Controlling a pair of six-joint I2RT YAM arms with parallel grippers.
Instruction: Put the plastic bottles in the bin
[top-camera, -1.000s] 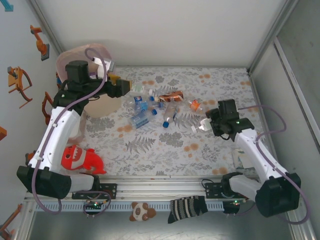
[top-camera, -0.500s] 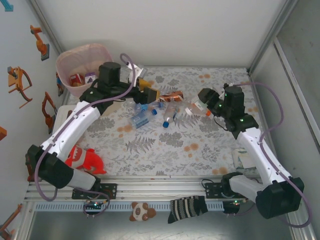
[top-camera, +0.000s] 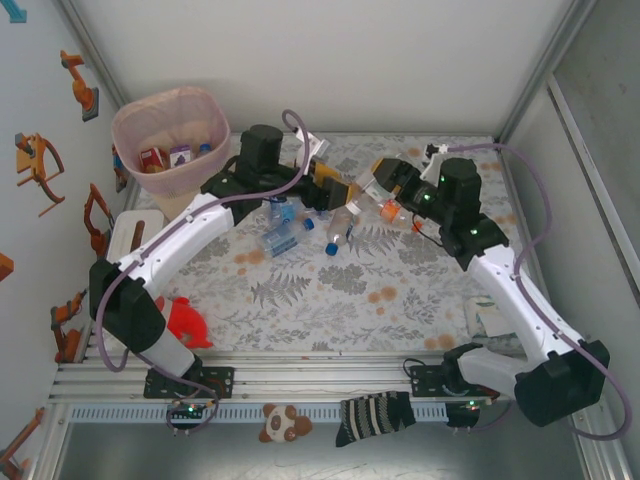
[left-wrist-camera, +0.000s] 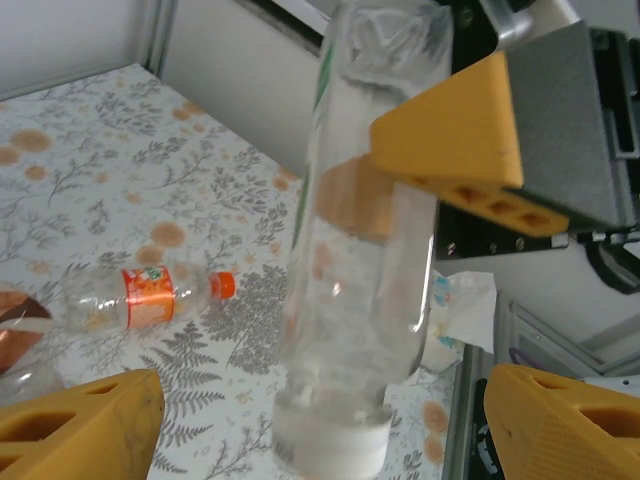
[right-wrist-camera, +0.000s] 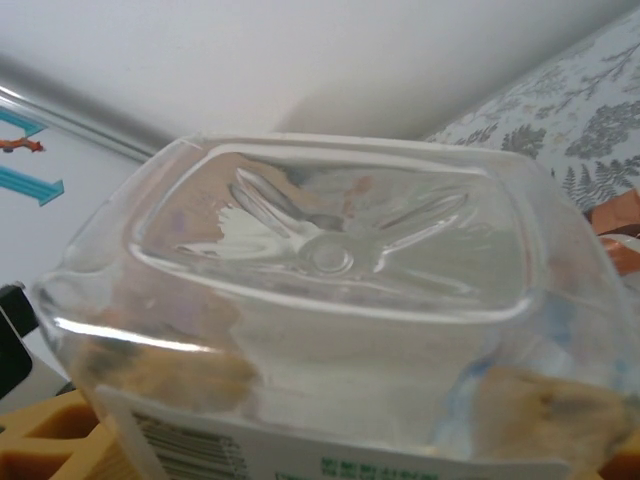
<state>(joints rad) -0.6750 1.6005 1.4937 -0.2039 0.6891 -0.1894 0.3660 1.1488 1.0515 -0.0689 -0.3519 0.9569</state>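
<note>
Top external: the round beige pink-lined bin (top-camera: 165, 92) stands by the counter's (top-camera: 420, 290) far left corner, and my right end effector (top-camera: 385, 178) grasps a clear plastic bottle (top-camera: 368, 186) beside my left end effector (top-camera: 340, 190). Left wrist: the bottle (left-wrist-camera: 360, 250) sits between my released, wide-spread fingers (left-wrist-camera: 80, 425). Right wrist: its squarish base (right-wrist-camera: 330, 250), clamped between yellow fingers (right-wrist-camera: 50, 440).

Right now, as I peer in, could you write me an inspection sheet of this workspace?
Surface: floral-print table, flat.
Job's things: beige bin with pink liner far left, items inside; loose plastic bottles mid-table.
Clutter: red toy shark, white box, striped sock, panda toy.
Grippers: right gripper holds clear bottle; left gripper open, straddling it.
Cables: purple cables along both arms.
Surroundings: white walls, orange wall stickers at left.
</note>
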